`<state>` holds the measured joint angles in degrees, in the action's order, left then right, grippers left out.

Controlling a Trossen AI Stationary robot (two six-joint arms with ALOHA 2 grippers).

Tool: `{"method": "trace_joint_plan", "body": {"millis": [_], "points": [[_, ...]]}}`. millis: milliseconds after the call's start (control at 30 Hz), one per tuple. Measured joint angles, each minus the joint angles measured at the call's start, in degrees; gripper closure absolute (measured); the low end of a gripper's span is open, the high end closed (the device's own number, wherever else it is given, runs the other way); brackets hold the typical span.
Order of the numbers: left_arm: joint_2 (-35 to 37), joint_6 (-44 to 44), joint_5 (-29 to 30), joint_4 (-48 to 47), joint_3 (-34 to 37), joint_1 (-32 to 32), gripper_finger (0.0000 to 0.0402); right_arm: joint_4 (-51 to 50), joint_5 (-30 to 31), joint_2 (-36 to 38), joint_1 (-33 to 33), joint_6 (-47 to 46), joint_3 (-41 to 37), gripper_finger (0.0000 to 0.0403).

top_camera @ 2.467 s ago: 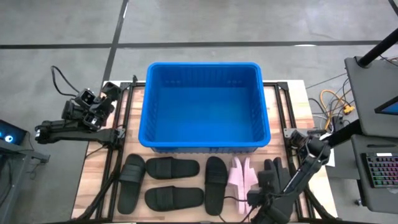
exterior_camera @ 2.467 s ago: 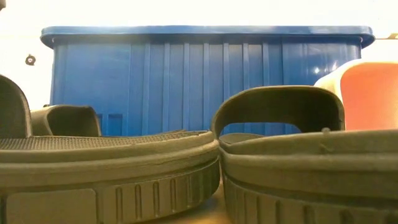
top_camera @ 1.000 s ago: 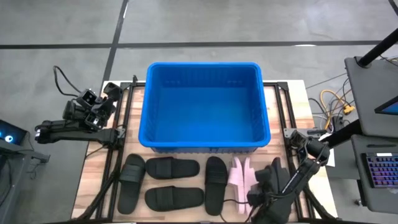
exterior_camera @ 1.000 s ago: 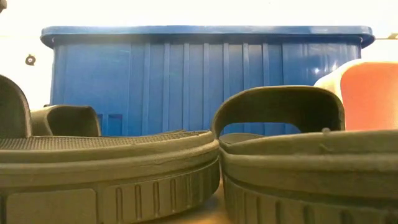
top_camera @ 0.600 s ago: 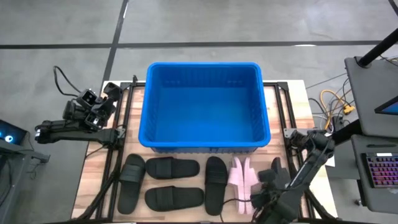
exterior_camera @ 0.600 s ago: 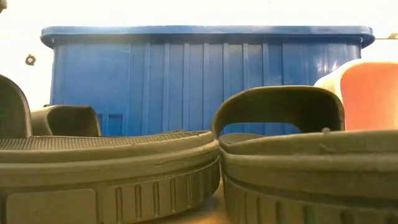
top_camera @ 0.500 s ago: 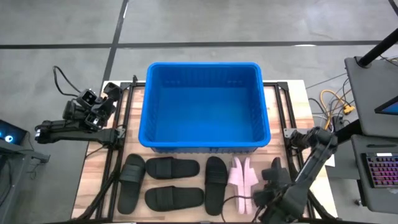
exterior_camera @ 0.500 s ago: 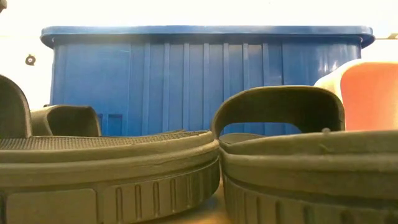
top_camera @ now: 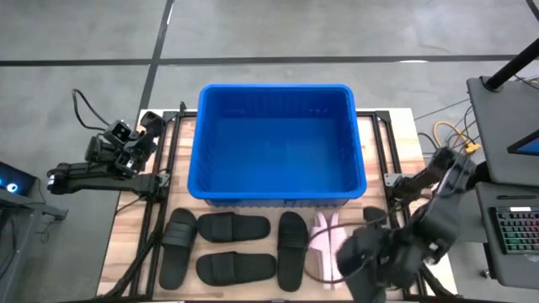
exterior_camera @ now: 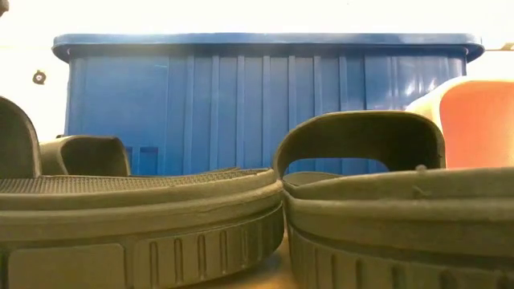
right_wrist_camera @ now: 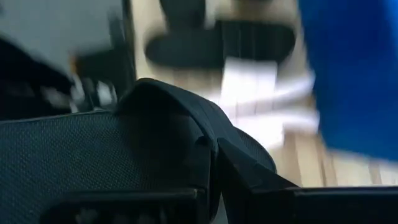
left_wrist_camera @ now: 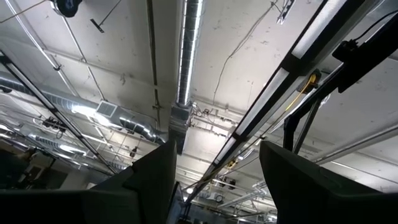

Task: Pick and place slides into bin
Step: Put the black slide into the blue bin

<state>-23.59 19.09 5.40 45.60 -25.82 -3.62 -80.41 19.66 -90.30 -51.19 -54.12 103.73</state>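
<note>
The blue bin [top_camera: 274,143] stands at the table's middle far side. In front of it lie several black slides [top_camera: 234,226], soles down on the wood, and a pale pink pair [top_camera: 324,244], standing on their sides. In the low view, black slides [exterior_camera: 361,193] fill the foreground before the bin [exterior_camera: 265,96]. My right gripper [top_camera: 370,252] is shut on one more black slide [top_camera: 358,263] above the table's near right corner. My left gripper [left_wrist_camera: 214,186] is open beyond the table's left edge and points up at the ceiling. My right gripper pinches the black slide where its strap meets the sole [right_wrist_camera: 208,146]. The dotted footbed [right_wrist_camera: 81,155] and the arched strap [right_wrist_camera: 168,102] fill the wrist view right before the fingers [right_wrist_camera: 261,177]. The slide is lifted clear of the table.
The bin takes up most of the table's far half. Black frame rails [top_camera: 160,194] run along both sides of the table. A desk with a keyboard [top_camera: 514,231] and cables [top_camera: 455,139] stands past the right edge.
My right gripper has gone up from the table's near right corner, now shut, and has taken the black slide with it. The slide, which lay on the wood beside the pink pair, is now lifted clear. The other slides have stayed where they were.
</note>
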Motion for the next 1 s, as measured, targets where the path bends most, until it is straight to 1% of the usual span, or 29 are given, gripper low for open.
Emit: {"method": "trace_joint_plan", "body": {"millis": [67,133,267,333,433,500,600,733,800,900,1000], "points": [[-0.11,0.0,1.44,0.01,0.0,0.0,0.0185,2.88,6.14,2.2,0.34,2.89,0.17,0.039],[-0.27,0.0,2.59,-0.01,0.0,0.0,0.0185,4.6,13.6,4.29,0.55,5.49,0.17,0.039],[-1.08,-0.02,3.0,0.02,0.0,0.0,0.0185,4.81,29.31,7.72,1.69,8.42,0.17,0.039],[-1.71,0.0,3.36,-0.06,0.0,0.0,0.0185,4.71,35.36,8.84,2.85,10.42,0.17,0.039],[-2.79,0.0,4.16,-0.03,0.0,0.0,0.0185,4.22,41.47,9.75,5.8,13.92,0.17,0.039],[-3.55,-0.04,4.39,-0.03,0.0,0.0,0.0185,4.2,43.3,10.03,8.72,16.89,0.1,0.039],[-4.36,-1.65,5.93,-0.08,0.0,0.0,0.0185,3.92,43.16,10.1,14.37,20.5,-0.17,0.039],[-4.78,-6.2,7.25,-0.03,0.0,0.0,0.0185,3.9,40.18,10.71,22.95,24.48,-1.04,0.039],[-4.74,-7.71,7.27,0.04,0.0,0.0,0.0185,4.26,40.01,11.43,26.56,26.55,-1.99,0.039],[-4.27,-7.97,7.3,0.09,0.0,0.0,0.0185,6.2,39.82,12.53,31.98,29.39,-3.41,0.039],[-4.03,-8.02,7.32,0.42,0.0,-0.02,0.0185,9.43,36.71,13.59,37.49,32.42,-5.27,0.039]]}}
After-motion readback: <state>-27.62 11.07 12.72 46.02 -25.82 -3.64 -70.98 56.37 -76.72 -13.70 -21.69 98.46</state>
